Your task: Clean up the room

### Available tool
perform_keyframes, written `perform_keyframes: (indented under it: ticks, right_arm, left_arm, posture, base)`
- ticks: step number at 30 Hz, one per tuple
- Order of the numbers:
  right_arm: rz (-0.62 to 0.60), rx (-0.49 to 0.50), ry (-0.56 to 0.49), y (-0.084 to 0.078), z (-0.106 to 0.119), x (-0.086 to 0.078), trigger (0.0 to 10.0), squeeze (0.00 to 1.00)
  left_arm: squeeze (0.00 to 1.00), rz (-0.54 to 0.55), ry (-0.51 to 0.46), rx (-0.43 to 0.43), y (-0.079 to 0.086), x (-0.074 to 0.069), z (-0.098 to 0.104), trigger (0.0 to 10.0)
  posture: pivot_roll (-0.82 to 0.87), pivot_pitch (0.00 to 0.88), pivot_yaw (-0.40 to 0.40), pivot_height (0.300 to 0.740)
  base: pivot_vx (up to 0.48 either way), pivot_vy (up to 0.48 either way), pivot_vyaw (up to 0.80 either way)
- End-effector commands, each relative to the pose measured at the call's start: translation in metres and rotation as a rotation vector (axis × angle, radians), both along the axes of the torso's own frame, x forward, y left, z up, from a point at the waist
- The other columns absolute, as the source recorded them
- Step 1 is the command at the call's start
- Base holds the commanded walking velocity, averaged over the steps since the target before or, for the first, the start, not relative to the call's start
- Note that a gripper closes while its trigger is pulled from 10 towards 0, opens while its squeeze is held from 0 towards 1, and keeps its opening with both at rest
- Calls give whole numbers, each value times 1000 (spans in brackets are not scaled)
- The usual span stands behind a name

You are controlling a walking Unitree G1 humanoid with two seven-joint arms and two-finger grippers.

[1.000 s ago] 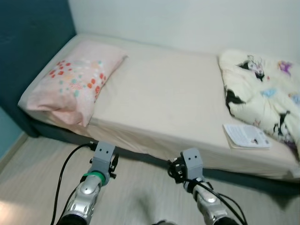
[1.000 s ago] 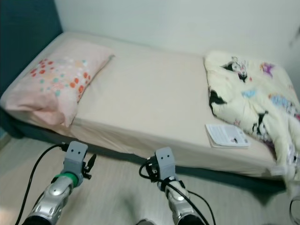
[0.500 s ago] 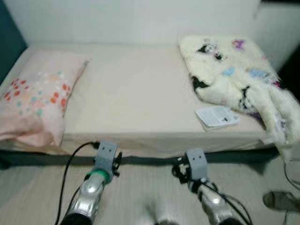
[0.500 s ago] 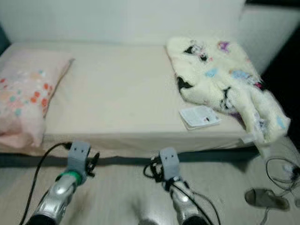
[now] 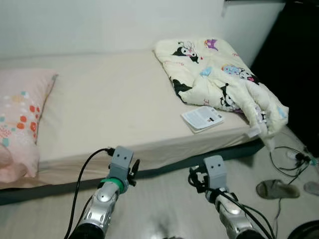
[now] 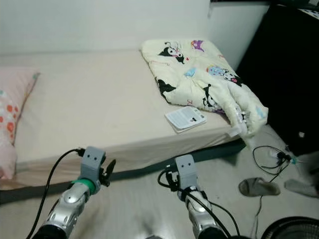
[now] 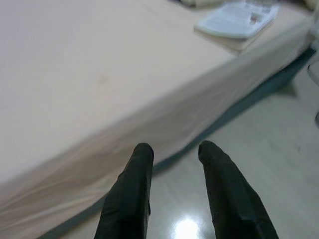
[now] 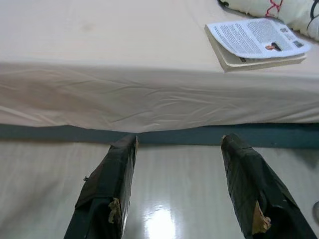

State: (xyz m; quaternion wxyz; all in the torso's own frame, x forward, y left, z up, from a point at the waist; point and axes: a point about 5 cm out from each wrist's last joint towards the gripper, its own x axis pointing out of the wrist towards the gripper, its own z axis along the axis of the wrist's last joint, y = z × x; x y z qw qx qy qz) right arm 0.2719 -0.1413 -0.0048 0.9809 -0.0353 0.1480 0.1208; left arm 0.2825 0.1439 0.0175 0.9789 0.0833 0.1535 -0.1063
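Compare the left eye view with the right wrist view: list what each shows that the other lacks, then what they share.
Left eye view alone: the pink pillow, the cartoon-print blanket's full spread, a sandal and cables on the floor, and the left gripper.

Right wrist view alone: the right gripper seen along its own open fingers.

Shared: the booklet near the bed edge, and the floor.

Cream blanket (image 5: 219,79) with cartoon prints, pink pillow (image 5: 20,124) with red-orange dots, both on beige bed (image 5: 104,109).
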Motion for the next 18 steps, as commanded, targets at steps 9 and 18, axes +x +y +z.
perform_keyframes:
  ticks: [9, 18]
  right_arm:
    - [-3, -7, 20, -3, -3, -3, 10000, 0]
    - [-1, -10, 17, -3, -2, -1, 10000, 0]
  left_arm:
    - [0, -17, -7, -29, -4, 1, 1, 10000]
    - [0, -31, -10, -29, -6, 1, 2, 10000]
  posture:
    - [-54, 0, 41, 720]
    - [-55, 0, 39, 720]
  base:
    - [0, 0, -763]
    - [0, 0, -763]
